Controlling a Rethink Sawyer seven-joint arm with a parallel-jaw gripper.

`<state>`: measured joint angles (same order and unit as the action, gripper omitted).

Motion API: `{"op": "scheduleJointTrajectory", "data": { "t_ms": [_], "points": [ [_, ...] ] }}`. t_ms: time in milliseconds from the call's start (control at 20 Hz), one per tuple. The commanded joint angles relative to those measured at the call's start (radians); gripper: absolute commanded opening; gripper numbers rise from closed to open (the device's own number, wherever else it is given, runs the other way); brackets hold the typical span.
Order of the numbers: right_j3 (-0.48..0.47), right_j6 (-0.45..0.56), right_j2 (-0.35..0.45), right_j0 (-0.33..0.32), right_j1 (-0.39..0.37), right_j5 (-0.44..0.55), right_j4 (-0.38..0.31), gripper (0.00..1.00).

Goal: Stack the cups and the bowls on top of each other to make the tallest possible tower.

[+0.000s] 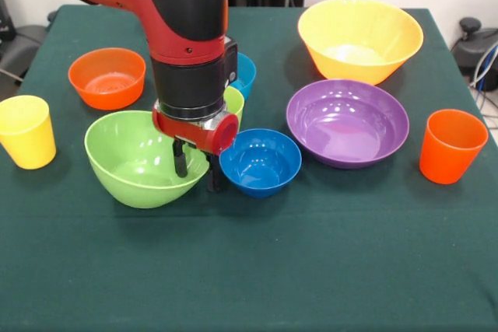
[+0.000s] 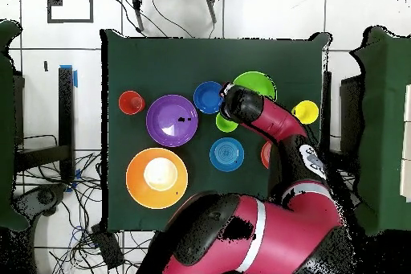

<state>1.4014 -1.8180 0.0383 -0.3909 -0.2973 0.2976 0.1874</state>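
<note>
Hand (image 1: 197,172) spread, fingers straddling lime green bowl (image 1: 132,162) rim beside dark blue bowl (image 1: 260,162); no readable writing

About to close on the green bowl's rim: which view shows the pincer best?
The front view: the pincer straddles the lime green bowl's rim, one finger inside, one outside. In the overhead view the arm's wrist covers it, so only the bowl shows.
</note>
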Motion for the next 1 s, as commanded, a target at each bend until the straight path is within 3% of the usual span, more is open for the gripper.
{"op": "scheduleJointTrajectory", "data": {
  "t_ms": [50, 1000],
  "points": [
    [0.043, -0.054, 0.062, 0.032, 0.012, 0.039, -0.062, 1.00],
    [0.025, -0.050, 0.002, 0.073, -0.060, 0.154, -0.054, 1.00]
  ]
}}
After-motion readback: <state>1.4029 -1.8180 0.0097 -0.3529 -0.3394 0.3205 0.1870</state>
